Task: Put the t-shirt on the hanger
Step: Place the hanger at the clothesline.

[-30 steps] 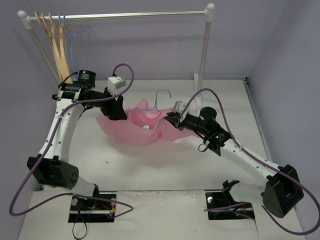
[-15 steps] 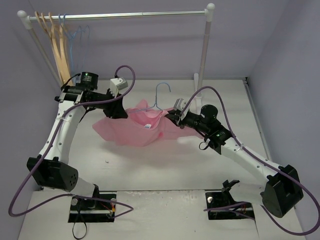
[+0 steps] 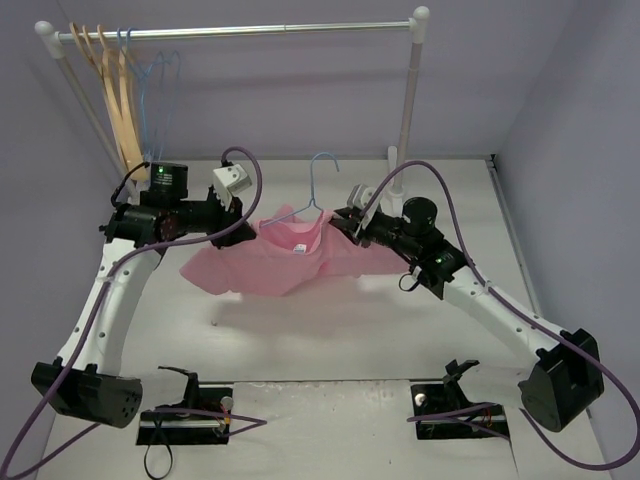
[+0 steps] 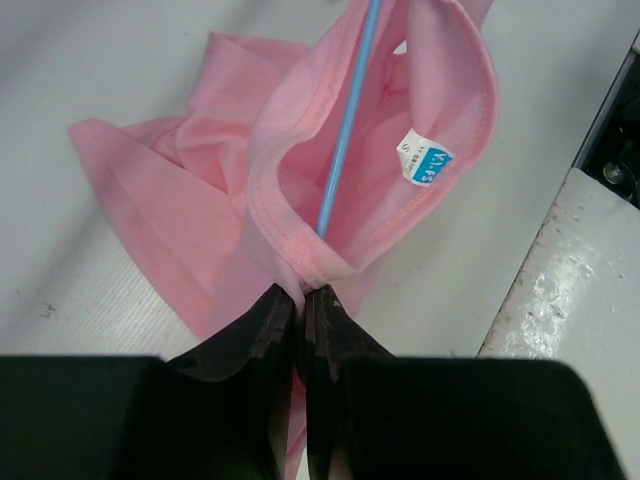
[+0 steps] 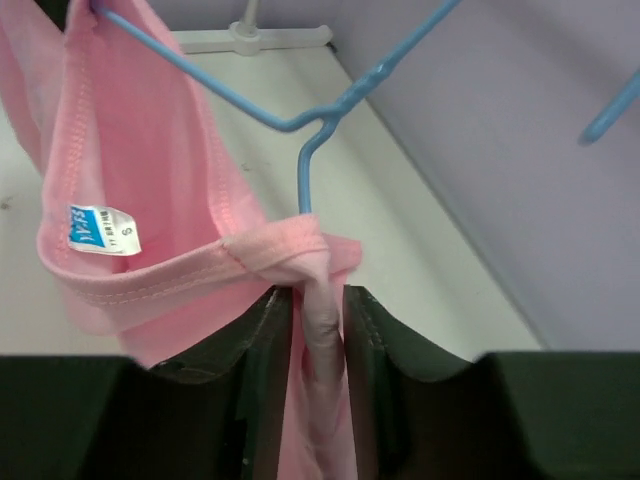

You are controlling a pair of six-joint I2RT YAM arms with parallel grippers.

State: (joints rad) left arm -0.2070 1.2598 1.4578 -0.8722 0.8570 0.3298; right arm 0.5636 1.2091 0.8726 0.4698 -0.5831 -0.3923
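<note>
The pink t-shirt (image 3: 268, 266) hangs spread between both arms above the table, with the pale-blue wire hanger (image 3: 311, 198) standing in its neck opening and its hook pointing up. My left gripper (image 3: 251, 229) is shut on the neck hem at the shirt's left shoulder. In the left wrist view that left gripper (image 4: 300, 296) pinches the t-shirt (image 4: 190, 215), and the hanger (image 4: 346, 140) runs through the collar near the label (image 4: 428, 162). My right gripper (image 5: 318, 296) stands slightly open around a rolled fold of the t-shirt (image 5: 140, 150), just below the hanger (image 5: 303, 178).
A clothes rack with a metal rail (image 3: 240, 32) spans the back, its white post (image 3: 408, 95) at the back right. Tan wooden hangers (image 3: 113, 100) and thin blue wire hangers (image 3: 160, 72) hang at the rail's left end. Purple walls close in on three sides.
The left gripper shut on the neck hem and rose, lifting and stretching the shirt. The right gripper's jaws parted from a tight grip.
</note>
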